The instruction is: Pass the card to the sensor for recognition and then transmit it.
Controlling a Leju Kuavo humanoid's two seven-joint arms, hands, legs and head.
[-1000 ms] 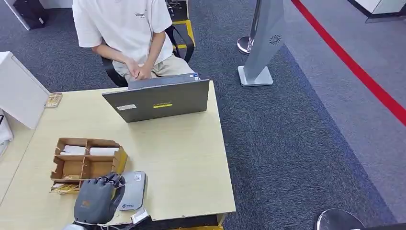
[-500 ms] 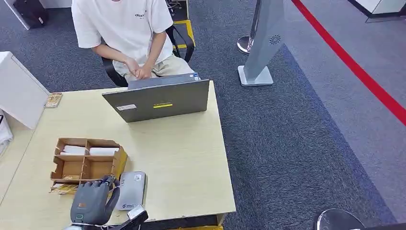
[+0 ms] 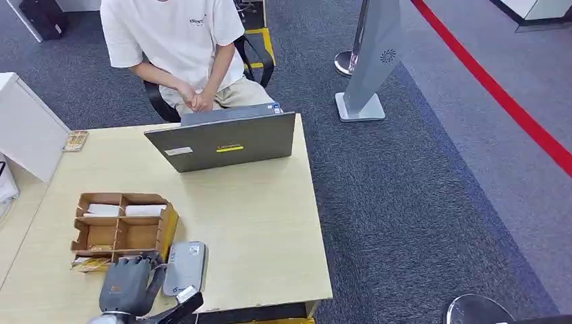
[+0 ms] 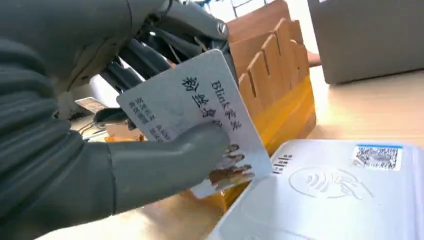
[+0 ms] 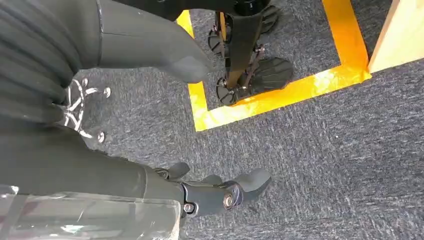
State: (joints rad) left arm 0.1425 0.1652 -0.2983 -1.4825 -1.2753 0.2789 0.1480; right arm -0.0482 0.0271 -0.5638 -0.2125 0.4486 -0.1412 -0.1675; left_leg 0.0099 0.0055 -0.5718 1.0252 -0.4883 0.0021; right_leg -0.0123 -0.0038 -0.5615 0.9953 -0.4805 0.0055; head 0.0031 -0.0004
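Observation:
My left hand [image 3: 125, 283] sits at the table's near edge, just left of the grey card reader [image 3: 185, 266]. In the left wrist view that hand [image 4: 100, 125] pinches a white card [image 4: 200, 112] with printed text between thumb and fingers. The card is tilted, its lower corner just above the edge of the reader [image 4: 330, 195], which bears a contactless mark and a QR sticker. The cardboard card box [image 3: 121, 229] stands right behind the hand. My right hand [image 5: 165, 125] hangs over the carpet beside the table, holding nothing, its fingers loosely apart.
A grey laptop [image 3: 226, 142] stands open at the table's far side, with a person [image 3: 179, 47] seated behind it, hands clasped. A white box [image 3: 23, 131] is at the far left. Yellow floor tape [image 5: 280, 90] runs near the table's leg.
My left hand has barely moved, only a little left, staying near the edge of the table beside the reader.

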